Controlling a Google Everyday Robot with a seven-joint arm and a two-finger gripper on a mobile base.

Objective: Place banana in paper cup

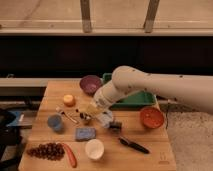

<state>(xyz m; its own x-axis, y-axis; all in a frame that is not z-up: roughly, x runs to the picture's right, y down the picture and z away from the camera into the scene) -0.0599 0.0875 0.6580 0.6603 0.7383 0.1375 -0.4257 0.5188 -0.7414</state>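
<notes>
The banana (91,108), small and pale yellow, hangs at the tip of my gripper (94,107) above the middle of the wooden table (150,157). The gripper is shut on it, and my white arm reaches in from the right. The paper cup (94,148), white with a pale inside, stands upright near the table's front edge. It is well below the gripper in the picture and a touch to the right.
A purple bowl (90,84) and a green tray (134,100) sit at the back, a red bowl (151,117) at the right. An orange fruit (68,100), light-blue cup (55,122), metal cup (85,118), blue sponge (85,133), grapes (45,150), red pepper (70,155) and black-handled knife (133,145) lie around.
</notes>
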